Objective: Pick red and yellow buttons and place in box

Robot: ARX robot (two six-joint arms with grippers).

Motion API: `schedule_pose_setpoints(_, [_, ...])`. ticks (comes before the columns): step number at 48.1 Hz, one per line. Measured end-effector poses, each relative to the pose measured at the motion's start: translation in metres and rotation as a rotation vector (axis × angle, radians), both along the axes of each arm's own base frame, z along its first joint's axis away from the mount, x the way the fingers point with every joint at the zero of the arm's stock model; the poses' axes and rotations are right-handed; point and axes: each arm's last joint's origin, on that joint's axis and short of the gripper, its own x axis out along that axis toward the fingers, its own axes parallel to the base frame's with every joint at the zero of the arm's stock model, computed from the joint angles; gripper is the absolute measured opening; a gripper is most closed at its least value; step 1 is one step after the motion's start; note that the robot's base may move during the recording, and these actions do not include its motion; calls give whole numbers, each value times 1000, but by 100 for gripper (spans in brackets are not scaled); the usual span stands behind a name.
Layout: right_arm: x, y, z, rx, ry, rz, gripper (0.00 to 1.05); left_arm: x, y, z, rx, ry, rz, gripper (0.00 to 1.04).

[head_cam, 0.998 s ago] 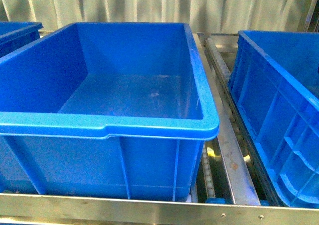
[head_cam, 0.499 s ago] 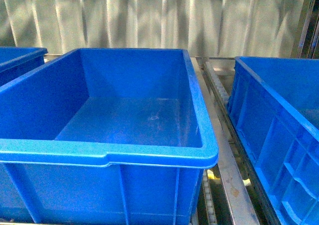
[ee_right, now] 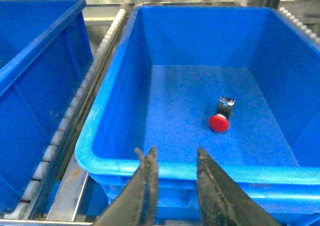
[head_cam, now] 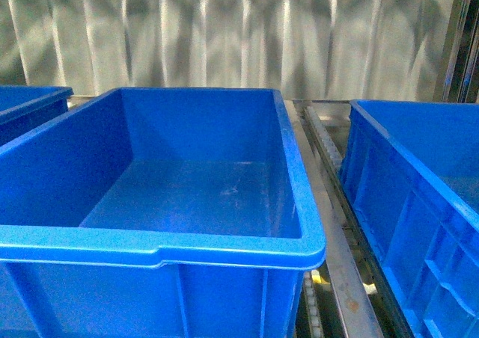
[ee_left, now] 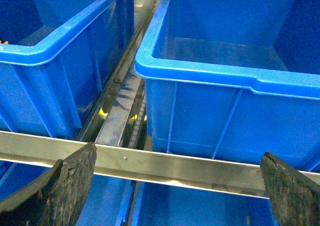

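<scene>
Red mushroom-capped push-button [ee_right: 219, 122] lying in a blue plastic crate [ee_right: 200, 173], body half hidden behind its cap; left gripper [ee_left: 178, 153] spread wide, right gripper [ee_right: 175, 153] slightly parted, both cropped.

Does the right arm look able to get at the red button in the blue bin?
Probably yes. The red button lies alone in the open-topped blue bin, just past the right tool, which is open; only the near rim needs clearing.

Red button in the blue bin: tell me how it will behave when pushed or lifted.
Lying on its side with a round cap, the red button would probably roll or pivot on the blue bin's smooth floor. It looks rigid, small, likely light. The right pincer may slip off the cap; the squarer body seems safer.
</scene>
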Motion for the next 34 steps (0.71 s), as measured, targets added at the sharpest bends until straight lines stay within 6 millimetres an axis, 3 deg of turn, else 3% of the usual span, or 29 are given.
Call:
schedule_pose_setpoints(4, [-4, 0, -12, -4, 10, 3, 5, 0, 0, 0, 0, 0, 0, 97])
schedule_pose_setpoints(16, [-15, 0, -32, -4, 2, 3, 6, 0, 0, 0, 0, 0, 0, 97])
schedule_pose_setpoints(34, [-24, 0, -46, -5, 0, 3, 6, 0, 0, 0, 0, 0, 0, 97])
